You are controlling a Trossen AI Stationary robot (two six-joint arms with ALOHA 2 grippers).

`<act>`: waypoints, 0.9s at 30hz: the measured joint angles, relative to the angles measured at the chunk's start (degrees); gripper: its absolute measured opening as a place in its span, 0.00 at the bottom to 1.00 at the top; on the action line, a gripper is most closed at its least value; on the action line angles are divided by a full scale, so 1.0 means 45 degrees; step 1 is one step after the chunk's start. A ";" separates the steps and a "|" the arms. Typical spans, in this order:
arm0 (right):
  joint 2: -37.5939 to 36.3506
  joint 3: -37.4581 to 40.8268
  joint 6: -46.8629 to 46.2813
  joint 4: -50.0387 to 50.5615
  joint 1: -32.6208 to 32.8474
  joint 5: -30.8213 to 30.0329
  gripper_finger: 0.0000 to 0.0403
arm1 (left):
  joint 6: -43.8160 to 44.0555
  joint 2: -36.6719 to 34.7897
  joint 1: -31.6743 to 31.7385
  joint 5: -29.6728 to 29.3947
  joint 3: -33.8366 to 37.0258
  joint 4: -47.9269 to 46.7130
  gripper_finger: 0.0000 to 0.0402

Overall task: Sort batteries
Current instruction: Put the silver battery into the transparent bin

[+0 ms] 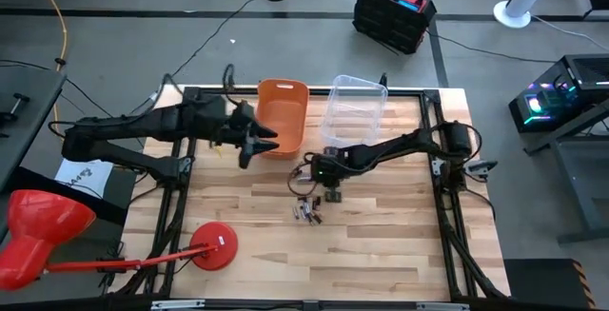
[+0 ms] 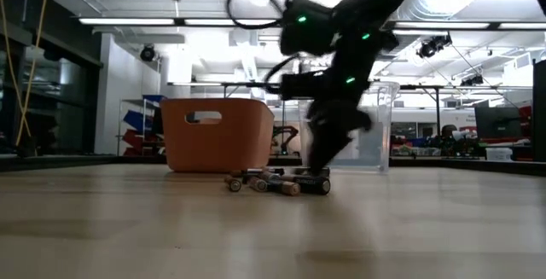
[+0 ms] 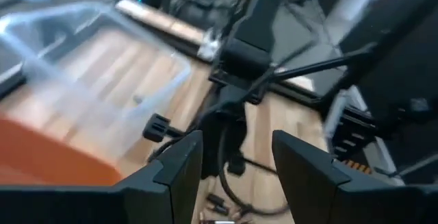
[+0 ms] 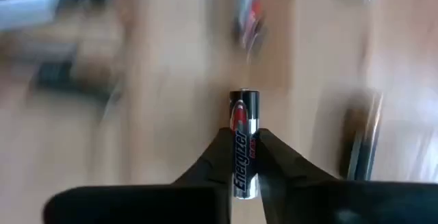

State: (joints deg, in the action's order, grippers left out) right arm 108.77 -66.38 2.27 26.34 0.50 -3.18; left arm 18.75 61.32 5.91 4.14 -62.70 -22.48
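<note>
Pinched between the fingers of the right end effector (image 4: 248, 157) is one battery (image 4: 245, 138), black and silver with a red mark, its end protruding beyond the fingertips. Just below and beside that end effector, the remaining batteries (image 2: 277, 180) are clustered on the wooden surface (image 1: 381, 244). Beyond it, an orange bin (image 1: 282, 116) and a clear bin (image 1: 354, 109) are set. The left end effector (image 3: 236, 166) is held spread, raised beside the orange bin.
</note>
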 joint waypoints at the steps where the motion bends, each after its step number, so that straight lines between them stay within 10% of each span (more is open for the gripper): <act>1: -0.0427 0.0032 -0.0114 0.0120 0.0013 0.0055 0.05 | -0.0295 -0.0164 0.0005 -0.0005 -0.0115 -0.0044 0.43; 14: -0.6304 -0.1759 -0.0823 0.1657 -0.1159 -0.4960 0.08 | -0.1998 -0.1118 0.0764 -0.2647 -0.0437 -0.0036 0.43; 27: -0.5581 -0.1712 -0.3947 0.4370 -0.3958 -0.4709 0.37 | -0.1906 0.2440 0.0752 -0.0998 -0.0427 -0.0155 0.43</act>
State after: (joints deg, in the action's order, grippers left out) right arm 83.65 -74.08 -15.49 46.00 -17.31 -24.37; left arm 10.17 72.30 9.30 -0.35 -64.62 -23.18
